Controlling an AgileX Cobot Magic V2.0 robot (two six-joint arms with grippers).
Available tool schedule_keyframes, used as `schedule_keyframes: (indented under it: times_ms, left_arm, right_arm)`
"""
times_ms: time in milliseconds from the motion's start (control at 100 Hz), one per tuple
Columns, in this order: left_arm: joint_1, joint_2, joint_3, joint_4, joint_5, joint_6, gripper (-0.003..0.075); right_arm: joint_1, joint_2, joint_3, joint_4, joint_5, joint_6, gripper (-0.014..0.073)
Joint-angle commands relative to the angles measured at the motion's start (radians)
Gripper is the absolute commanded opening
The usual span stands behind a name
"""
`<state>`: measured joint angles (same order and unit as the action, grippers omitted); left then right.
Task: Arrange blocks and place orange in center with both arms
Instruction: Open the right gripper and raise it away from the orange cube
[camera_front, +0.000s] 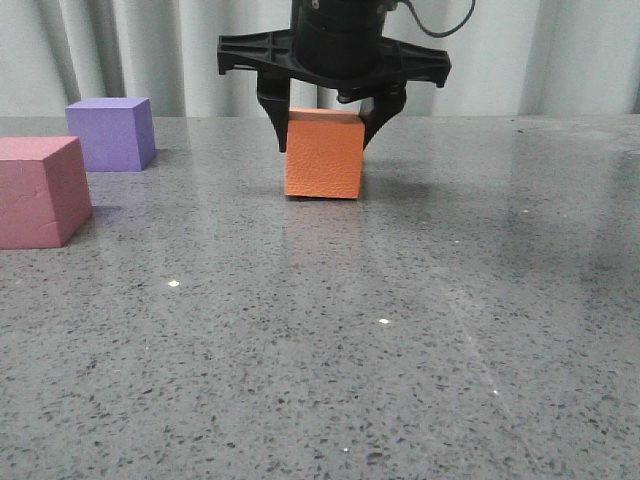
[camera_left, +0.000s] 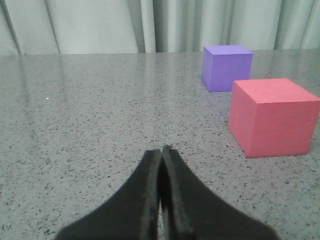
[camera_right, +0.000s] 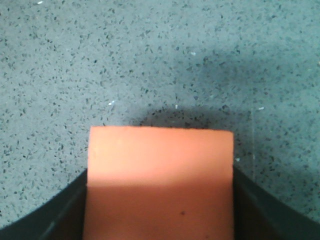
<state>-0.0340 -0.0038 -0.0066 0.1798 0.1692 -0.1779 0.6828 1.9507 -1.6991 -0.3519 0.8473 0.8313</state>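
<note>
Orange cube (camera_front: 323, 155) on table (camera_front: 400, 330), clamped by right end effector (camera_front: 323, 125); left end effector (camera_left: 161, 155) clenched, empty.

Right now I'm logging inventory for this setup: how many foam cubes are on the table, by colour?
Orange cube: 1, between the right gripper fingers
Purple cube: 1
Pink-red cube: 1
Total: 3 cubes
</note>
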Motion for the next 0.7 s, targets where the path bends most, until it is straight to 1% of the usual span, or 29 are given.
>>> schedule_keyframes:
  times_ms: [0, 60, 130, 350, 470, 610, 690]
  left_arm:
    - [0.002, -0.033, 0.057, -0.006, -0.081, -0.002, -0.0019]
    - [0.002, -0.033, 0.057, -0.006, -0.081, -0.002, -0.0019]
    - [0.002, -0.033, 0.057, -0.006, -0.081, -0.002, -0.0019]
    - [0.002, -0.033, 0.057, -0.006, -0.081, -0.002, -0.0019]
    - [0.002, -0.033, 0.057, -0.006, -0.081, -0.002, -0.0019]
    - [0.002, -0.033, 0.057, -0.006, -0.081, -0.002, -0.0019]
    - [0.002, -0.033, 0.057, -0.006, -0.081, -0.002, -0.0019]
  right_arm:
    - [0.002, -0.056, -0.033, -0.022, -0.027, 0.000, 0.0556]
    - [0.002, -0.056, -0.033, -0.022, -0.027, 0.000, 0.0610]
    - [0.002, -0.056, -0.033, -0.022, -0.027, 0.000, 0.0640]
    - [0.002, -0.075, -0.044, -0.022, -0.010, -0.005, 0.0644]
    - [0.000, -0.112, -0.063, -0.023, -0.003, -0.063, 0.0644]
    - [-0.003, -0.182, -0.072, -0.070, 0.000, -0.106, 0.0644]
    - [-0.005, -0.230, -0.072, -0.127, 0.000, -0.126, 0.0644]
